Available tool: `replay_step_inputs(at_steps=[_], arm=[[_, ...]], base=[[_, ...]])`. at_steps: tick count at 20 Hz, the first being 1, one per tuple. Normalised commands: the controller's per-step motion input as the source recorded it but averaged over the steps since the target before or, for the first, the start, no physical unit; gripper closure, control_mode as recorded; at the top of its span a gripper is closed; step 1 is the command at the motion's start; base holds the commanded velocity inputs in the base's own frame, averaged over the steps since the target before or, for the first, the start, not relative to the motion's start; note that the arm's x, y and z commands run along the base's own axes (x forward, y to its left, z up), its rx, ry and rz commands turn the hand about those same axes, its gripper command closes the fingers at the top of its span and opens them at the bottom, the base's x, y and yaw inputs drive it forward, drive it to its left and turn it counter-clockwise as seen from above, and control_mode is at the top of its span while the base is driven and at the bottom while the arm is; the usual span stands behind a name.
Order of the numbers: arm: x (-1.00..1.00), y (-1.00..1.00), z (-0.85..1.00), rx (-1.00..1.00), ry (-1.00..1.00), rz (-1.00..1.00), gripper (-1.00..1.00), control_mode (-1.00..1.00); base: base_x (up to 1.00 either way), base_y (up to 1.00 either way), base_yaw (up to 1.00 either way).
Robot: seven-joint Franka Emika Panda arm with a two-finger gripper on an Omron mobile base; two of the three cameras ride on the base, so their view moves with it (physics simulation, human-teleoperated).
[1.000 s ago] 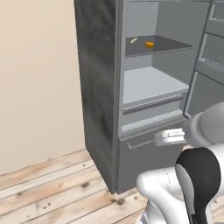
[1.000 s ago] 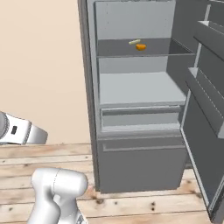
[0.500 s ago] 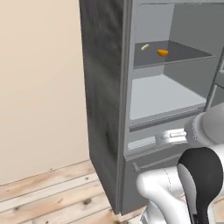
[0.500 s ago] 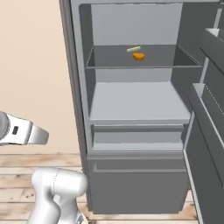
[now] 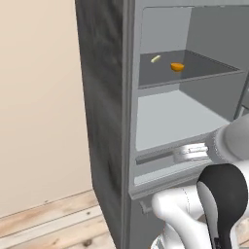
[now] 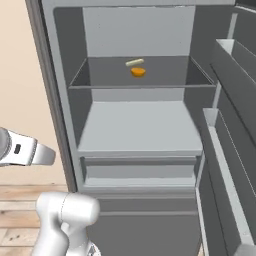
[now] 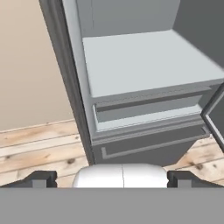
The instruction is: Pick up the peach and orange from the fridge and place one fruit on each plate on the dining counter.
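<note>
Dark finger tips: gripper (image 7: 111,179) at the bottom of the hand view, tips set far apart w/ nothing between them; jaws wide, empty.
Gripper aim: pointed at the lower part of the fridge (image 7: 131,65), toward the bare pale shelf and the drawer fronts below it; wood floor to one side.
Arm: white forearm low in front of the fridge, well below the fruit shelf in both base views.
Orange: orange (image 6: 138,72) sits on the upper shelf, toward the back, mid-width; seen too at (image 5: 177,66) in the left base view.
Yellow stick: pale yellow stick (image 6: 134,62) just behind the orange, near but apart.
Peach: not made out on the shelves shown.
Fridge door: door (image 6: 227,150) swung open on the right side, bar shelves bare as far as shown.
Plates, dining counter: off-frame.
Step in hand: approach to the fridge, judged; no fruit picked, nothing placed, task barely begun.
Next move calls for: raising the hand a good way to the upper shelf, reaching deep, closing on the orange w/o knocking the stick.
Change vs earlier: whole scene larger and shifted in both base views, so the base has driven closer; fridge interior now fills more of each pic. Orange and stick lie in the same spot on their shelf. Jaws as wide as before.
</note>
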Motion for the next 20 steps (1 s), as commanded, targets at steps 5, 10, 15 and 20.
replay_step_inputs(at_steps=[5, 10, 15, 20], arm=[[0.00, 0.00, 0.00, 0.00, 0.00, 0.00, -1.00, 1.00], [0.00, 0.00, 0.00, 0.00, 0.00, 0.00, -1.00, 1.00], [0.00, 0.00, 0.00, 0.00, 0.00, 0.00, -1.00, 1.00], [0.00, 0.00, 0.00, 0.00, 0.00, 0.00, -1.00, 1.00]], base=[[0.50, -0.43, 0.00], [0.51, -0.43, 0.10], [0.50, -0.41, 0.15], [0.52, -0.31, 0.17]])
